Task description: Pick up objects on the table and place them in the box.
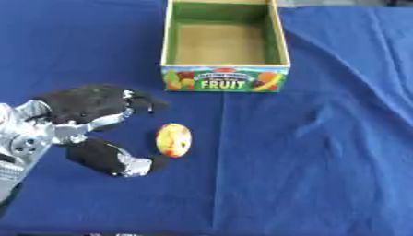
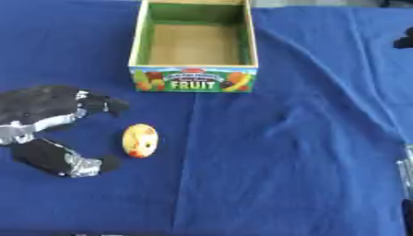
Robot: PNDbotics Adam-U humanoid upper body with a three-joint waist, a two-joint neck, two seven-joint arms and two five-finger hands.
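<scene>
Flanking the yellow-red fruit (image 1: 174,140), left robot hand (image 1: 89,129) spread; dark shape (image 2: 404,39) at right-eye view's edge only.

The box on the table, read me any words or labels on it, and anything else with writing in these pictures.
"FRUIT": large letters on the front panel of the box, among pictures of fruit.
A smaller line of print sits just above "FRUIT" on that panel; it is too blurred to read.
No writing shows on the yellow and red fruit, the blue cloth or the left hand.
</scene>
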